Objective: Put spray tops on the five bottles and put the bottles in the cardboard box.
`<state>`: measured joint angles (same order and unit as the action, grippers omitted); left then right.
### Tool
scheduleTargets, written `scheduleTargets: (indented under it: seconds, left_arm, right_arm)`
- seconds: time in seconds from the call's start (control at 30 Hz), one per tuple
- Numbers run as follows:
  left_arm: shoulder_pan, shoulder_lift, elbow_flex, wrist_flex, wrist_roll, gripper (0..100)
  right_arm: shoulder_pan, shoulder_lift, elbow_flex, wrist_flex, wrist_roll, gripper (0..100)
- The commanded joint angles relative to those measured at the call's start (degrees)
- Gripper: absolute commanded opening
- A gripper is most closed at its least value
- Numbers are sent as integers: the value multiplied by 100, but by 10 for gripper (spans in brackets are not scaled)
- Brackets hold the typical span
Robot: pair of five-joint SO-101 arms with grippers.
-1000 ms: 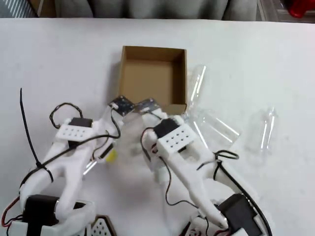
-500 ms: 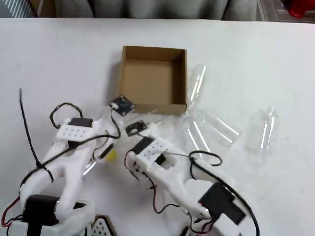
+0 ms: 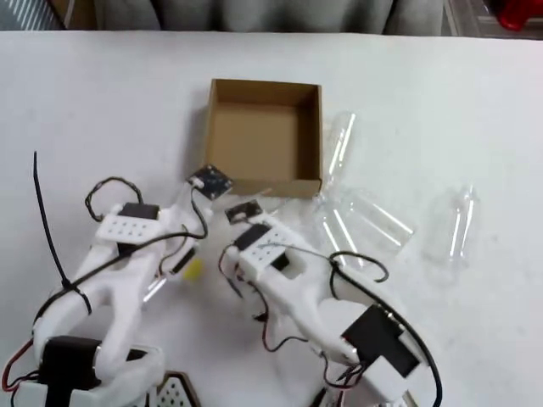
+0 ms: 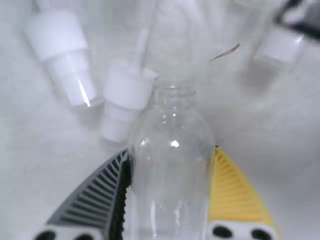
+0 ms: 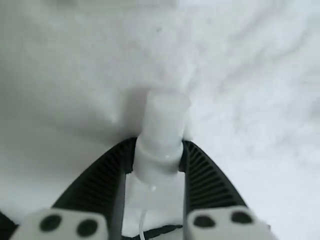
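Note:
My left gripper (image 4: 170, 152) is shut on a clear bottle (image 4: 170, 127); its grey and yellow jaws press on the body and the open neck points away from the wrist. Just past that neck lie loose white spray tops (image 4: 125, 95), one (image 4: 55, 37) off to the side and one (image 4: 275, 47) farther off. A white spray top (image 5: 164, 120) is clamped between the black jaws of my right gripper (image 5: 159, 145), over the white table. In the high view, the left gripper (image 3: 185, 264) sits in front of the cardboard box (image 3: 263, 184), with the right arm's wrist (image 3: 259, 246) close beside it.
The open box holds nothing. Clear uncapped bottles lie to its right: one (image 3: 339, 144) by its side wall, a pair (image 3: 365, 220) near its front corner, another (image 3: 458, 225) farther right. Black cables loop off both arms.
The right arm has swung left, away from the box's front corner and in toward the left gripper. The left arm has held still with its bottle.

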<state>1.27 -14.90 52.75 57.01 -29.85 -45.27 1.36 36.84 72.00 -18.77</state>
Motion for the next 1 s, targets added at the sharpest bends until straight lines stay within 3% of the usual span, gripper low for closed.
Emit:
scheduleTargets:
  seconds: [0.0,0.13,0.27,0.53,0.77,0.97]
  left_arm:
    - [48,-48,-158,-26,9,20]
    - [48,-48,-158,-26,9,20]
    - [48,-48,-158,-26,9,20]
    - [48,-48,-158,-26,9,20]
    - [13,-48,-149,-26,9,20]
    - [4,-48,-132,-26,9,20]
  right_arm:
    - [497,-22,-774,734,237,16]
    - [1270,-22,-1433,1516,1354,15]
    - [1807,-22,-1846,1824,1846,15]
    - [1991,-286,-1943,1815,1873,15]
    - [2114,-1895,-1178,1745,1864,15]
    - [2070,-2923,-1020,699,1899,15]
